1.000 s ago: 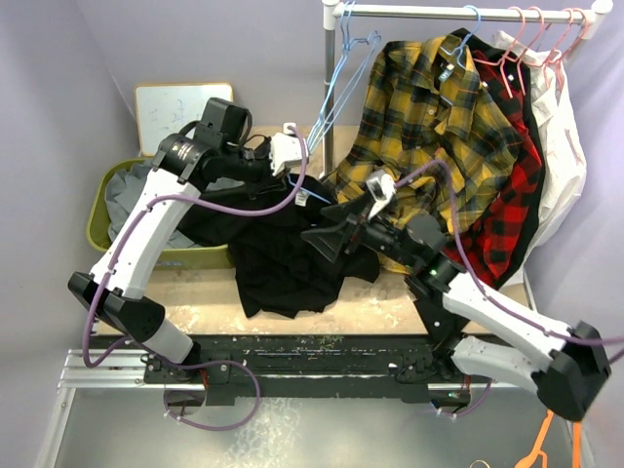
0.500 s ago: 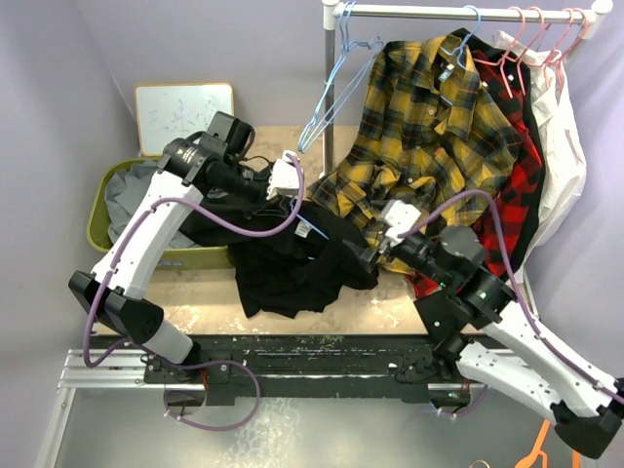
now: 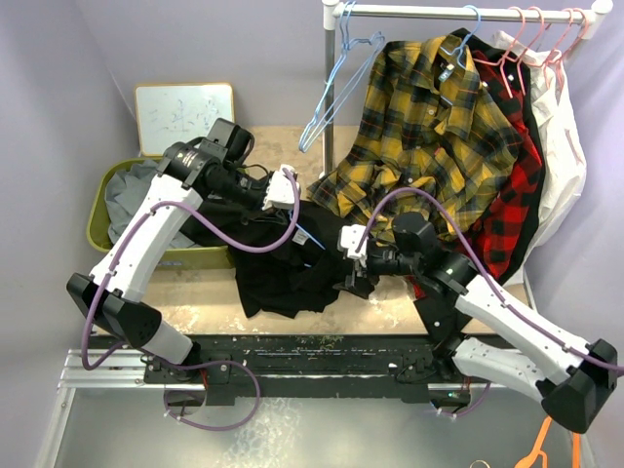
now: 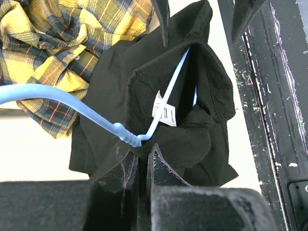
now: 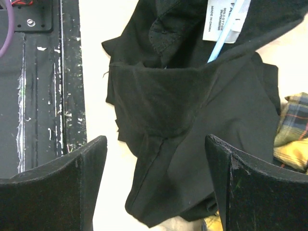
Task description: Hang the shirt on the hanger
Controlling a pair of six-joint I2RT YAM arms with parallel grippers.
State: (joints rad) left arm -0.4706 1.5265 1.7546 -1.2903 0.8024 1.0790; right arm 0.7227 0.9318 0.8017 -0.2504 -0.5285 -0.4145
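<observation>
- Black button-up shirt (image 3: 288, 268): bunched on the table (image 3: 200, 292), collar end lifted. Reference point for the entries below.
- Light-blue hanger (image 4: 175, 74): neck sticking out at the shirt's collar. One arm runs inside the shirt, its long axis pointing toward the right arm.
- Right gripper (image 5: 159, 159): fingers spread wide, directly over the shirt's loose shoulder fold. This is the nearer arm to that cloth.
- Left gripper (image 4: 142, 166): at the shirt's collar, clamped on the hanger's neck.
- White label (image 4: 164, 113): inside the shirt's collar, touching the hanger arm.
</observation>
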